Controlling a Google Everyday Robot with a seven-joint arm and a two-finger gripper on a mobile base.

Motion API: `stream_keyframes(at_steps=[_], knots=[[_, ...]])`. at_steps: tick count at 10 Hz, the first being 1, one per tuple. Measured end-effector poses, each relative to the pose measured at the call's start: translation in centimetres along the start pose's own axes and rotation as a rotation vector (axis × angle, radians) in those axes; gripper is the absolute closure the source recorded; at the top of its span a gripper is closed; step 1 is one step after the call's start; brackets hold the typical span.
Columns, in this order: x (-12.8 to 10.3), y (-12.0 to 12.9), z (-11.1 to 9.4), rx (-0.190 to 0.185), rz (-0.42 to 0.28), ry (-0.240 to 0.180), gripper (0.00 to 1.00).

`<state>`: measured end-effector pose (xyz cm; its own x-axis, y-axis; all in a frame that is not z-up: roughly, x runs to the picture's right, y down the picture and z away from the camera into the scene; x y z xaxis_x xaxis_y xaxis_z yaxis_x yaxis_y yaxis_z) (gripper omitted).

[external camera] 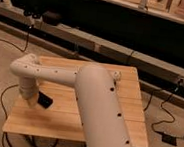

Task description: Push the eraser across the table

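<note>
We see the claw (32,100) clenched shut, low over the left side of the surface (54,121), just beside the black eraser (45,100).

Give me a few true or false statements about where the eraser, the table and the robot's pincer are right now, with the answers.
1. The eraser lies on the table, toward its left side in the picture. True.
2. The pincer hangs over the table's right edge. False: it is down low at the left, close beside the eraser, on the eraser's left.
3. The eraser is white. False: it is black.
4. A dark adapter lies on the floor to the right of the table. True.
</note>
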<state>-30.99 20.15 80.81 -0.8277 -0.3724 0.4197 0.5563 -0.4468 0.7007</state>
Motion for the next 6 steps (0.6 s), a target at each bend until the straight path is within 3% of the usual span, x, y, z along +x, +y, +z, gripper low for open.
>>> stream_keyframes(at_steps=[2,6], knots=[[0.6,-0.5,1.3,-0.003,-0.021,0.015,1.0],[1.9,0.8,2.7,-0.044,-0.049,0.071,1.0]])
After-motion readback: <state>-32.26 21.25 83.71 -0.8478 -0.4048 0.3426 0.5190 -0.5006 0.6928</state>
